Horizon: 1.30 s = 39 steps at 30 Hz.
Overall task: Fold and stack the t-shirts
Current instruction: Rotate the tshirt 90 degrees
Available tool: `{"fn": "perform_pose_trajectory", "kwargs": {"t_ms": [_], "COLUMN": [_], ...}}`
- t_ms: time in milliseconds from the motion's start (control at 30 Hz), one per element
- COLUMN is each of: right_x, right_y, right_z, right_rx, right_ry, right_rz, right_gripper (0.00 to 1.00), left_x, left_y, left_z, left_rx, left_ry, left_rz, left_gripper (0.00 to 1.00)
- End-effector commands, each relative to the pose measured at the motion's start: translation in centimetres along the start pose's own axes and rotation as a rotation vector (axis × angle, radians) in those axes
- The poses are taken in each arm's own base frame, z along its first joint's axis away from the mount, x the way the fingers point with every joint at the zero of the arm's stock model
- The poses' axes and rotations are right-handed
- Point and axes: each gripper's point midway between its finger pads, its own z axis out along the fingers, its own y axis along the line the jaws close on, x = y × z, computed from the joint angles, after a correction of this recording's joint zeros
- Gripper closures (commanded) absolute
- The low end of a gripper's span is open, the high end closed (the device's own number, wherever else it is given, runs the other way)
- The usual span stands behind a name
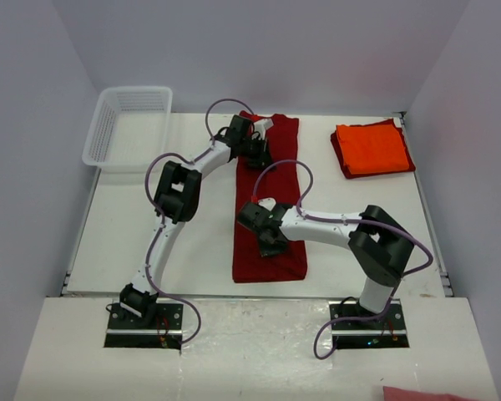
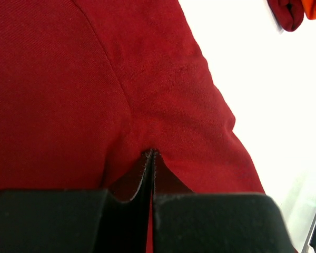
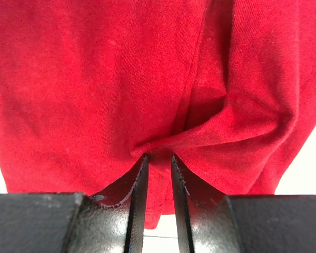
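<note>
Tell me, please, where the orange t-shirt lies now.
In the top view, the orange t-shirt lies folded at the far right corner of the table, on a folded red cloth, to the right of the long crimson t-shirt.

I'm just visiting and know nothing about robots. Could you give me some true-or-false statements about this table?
1. The left gripper pinches the red t-shirt. True.
2. The orange t-shirt lies in the white basket. False: it sits folded at the far right, on dark red cloth.
3. The red t-shirt is spread out with its sleeves wide. False: it is folded into a long narrow strip.
4. The white basket stands at the far left of the table. True.
</note>
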Motion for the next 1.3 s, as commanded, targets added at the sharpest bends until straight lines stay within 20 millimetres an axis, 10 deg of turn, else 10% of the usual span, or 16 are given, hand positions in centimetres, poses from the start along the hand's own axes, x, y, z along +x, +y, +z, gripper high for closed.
{"fn": "perform_pose_trajectory", "kwargs": {"t_ms": [0, 533, 1267], "right_x": [-1.3, -1.0, 2.5], "right_y": [0.2, 0.7, -1.0], "right_z": [-0.1, 0.6, -4.2], "right_rx": [0.019, 0.009, 0.053], "right_ry": [-0.033, -0.019, -0.059], "right_rz": [0.018, 0.029, 0.05], "right_gripper": [0.76, 1.0, 1.0], "left_x": [2.4, 2.4, 2.1], "left_y": [4.2, 4.9, 6.1], "left_z": [-0.6, -1.0, -0.6], "left_rx": [-0.101, -0.083, -0.082], "left_ry": [0.053, 0.042, 0.036], "left_rz": [-0.045, -0.057, -0.084], "left_gripper": [1.0, 1.0, 1.0]}}
